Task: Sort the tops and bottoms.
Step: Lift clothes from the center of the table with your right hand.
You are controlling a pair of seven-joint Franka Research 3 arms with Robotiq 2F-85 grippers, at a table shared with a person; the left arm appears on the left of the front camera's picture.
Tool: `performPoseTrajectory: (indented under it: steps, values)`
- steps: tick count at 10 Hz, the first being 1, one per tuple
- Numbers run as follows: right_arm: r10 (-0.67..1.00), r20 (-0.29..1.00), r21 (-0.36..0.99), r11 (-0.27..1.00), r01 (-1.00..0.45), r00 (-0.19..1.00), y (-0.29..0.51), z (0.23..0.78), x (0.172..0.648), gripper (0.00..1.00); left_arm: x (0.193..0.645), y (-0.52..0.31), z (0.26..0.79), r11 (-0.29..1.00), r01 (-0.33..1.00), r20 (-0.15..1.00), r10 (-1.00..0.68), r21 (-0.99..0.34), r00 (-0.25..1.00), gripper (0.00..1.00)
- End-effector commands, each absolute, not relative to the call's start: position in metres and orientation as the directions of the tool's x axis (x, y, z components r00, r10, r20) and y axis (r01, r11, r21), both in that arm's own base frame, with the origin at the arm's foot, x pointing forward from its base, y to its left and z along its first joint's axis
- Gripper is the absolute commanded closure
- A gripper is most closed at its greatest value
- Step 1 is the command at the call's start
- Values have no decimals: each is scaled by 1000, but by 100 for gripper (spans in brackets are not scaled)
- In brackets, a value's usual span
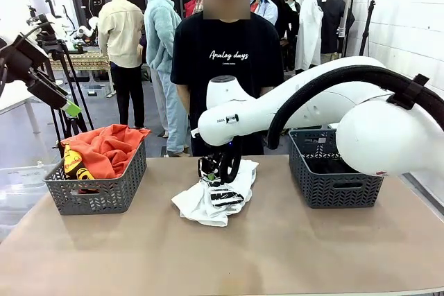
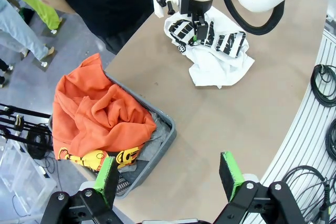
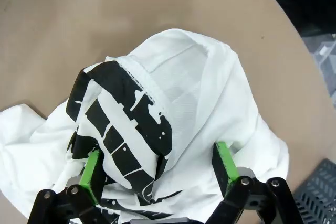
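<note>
Orange top (image 1: 105, 149) in left basket (image 1: 97, 193), right basket (image 1: 333, 178)

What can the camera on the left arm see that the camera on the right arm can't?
Only the left wrist view: the orange top heaped in the grey basket, the open left tool above the table, and the right arm coming down on the pile.

Only the right wrist view: the open right tool close up, its green pads either side of a raised fold.

Both: the white top with black print and the brown table.
</note>
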State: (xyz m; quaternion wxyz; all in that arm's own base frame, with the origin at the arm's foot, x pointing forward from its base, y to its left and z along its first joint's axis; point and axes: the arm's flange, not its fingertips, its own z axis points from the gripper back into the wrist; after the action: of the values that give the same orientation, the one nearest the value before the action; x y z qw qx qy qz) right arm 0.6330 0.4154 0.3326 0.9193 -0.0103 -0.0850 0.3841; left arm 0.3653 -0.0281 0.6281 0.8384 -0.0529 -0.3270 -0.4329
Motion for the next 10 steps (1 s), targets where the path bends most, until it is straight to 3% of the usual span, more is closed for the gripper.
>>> performPoseTrajectory:
  steps: [1,6,10]
  values:
    - [702,105,-94,712,-696,704,421,329,636,0,364,-27,628,620,761,597,-689,191,411,0]
    - [515,224,-279,847,-452,827,447,384,610,0,364,-27,628,620,761,597,-689,191,411,0]
    - [421,198,-207,901,-382,885,443,376,622,0,364,-27,628,620,761,597,-689,191,411,0]
